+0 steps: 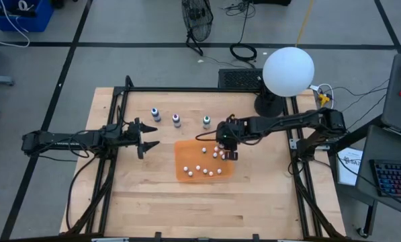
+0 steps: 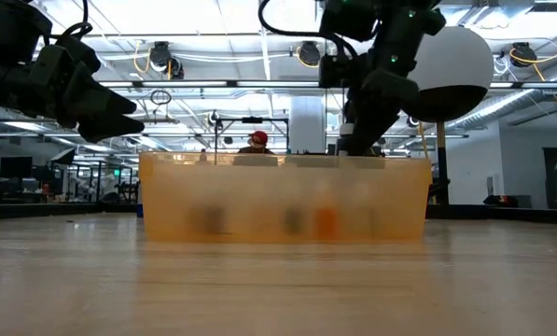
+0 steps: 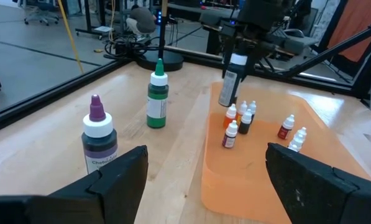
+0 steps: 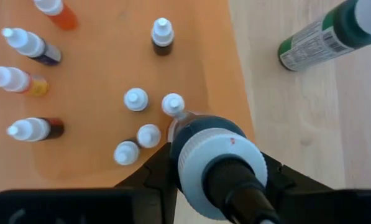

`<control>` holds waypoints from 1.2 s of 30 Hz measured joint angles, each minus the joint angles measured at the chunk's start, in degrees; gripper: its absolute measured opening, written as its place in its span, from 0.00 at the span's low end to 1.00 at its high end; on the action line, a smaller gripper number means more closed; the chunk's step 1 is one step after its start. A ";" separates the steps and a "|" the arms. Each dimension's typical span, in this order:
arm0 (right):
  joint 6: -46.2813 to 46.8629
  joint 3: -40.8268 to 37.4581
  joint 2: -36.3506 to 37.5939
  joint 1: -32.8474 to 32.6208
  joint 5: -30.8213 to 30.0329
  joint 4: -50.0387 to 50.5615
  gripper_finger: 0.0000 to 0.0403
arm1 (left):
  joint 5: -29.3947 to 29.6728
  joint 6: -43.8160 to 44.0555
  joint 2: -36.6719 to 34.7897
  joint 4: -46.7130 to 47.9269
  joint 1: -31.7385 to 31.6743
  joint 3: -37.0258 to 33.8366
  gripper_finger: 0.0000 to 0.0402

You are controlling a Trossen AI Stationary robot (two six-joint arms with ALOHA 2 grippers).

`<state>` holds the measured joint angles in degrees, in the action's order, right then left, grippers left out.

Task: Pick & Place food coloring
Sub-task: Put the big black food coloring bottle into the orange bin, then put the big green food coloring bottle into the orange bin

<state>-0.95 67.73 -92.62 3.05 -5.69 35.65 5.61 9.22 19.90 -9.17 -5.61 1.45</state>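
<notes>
The right gripper (image 1: 230, 154) is clamped on a dark bottle (image 3: 230, 84), apparently black, hanging over the orange tray (image 1: 183, 151). Lowered carelessly, it could topple the small bottles (image 3: 238, 124) beneath (they're crowded); the left gripper (image 1: 148, 136) waits, jaws apart.

Purple-capped bottle (image 3: 99, 140) label reads roughly "Chefm...", cut off. Green bottle (image 4: 325, 34) label print too small to read.

On the pale wooden table (image 1: 146, 195) stand a blue bottle (image 1: 155, 114), a purple bottle (image 3: 99, 140) and a green bottle (image 3: 157, 96), while the translucent orange tray (image 3: 260, 180) holds small white-capped bottles (image 4: 138, 124) with red, orange and dark bodies.
</notes>
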 joint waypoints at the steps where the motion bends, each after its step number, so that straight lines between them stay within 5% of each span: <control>1: -0.17 -0.32 0.00 0.18 0.04 -0.41 0.29 | 0.00 0.00 0.00 0.00 0.01 0.00 0.81; 25: -1.27 -0.66 -5.14 1.49 2.91 -2.04 0.29 | 0.02 0.00 0.02 -0.03 0.02 0.00 0.81; 31: 1.54 -0.66 -4.83 1.47 2.93 -2.05 0.58 | 0.02 0.00 0.01 -0.03 0.01 0.00 0.81; 36: 2.89 -0.60 -2.88 1.38 2.78 -1.69 0.70 | 0.02 0.01 0.02 -0.03 0.02 0.00 0.81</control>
<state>1.94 67.13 -95.50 4.43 -2.92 33.97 5.63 9.22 19.92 -9.19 -5.58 1.45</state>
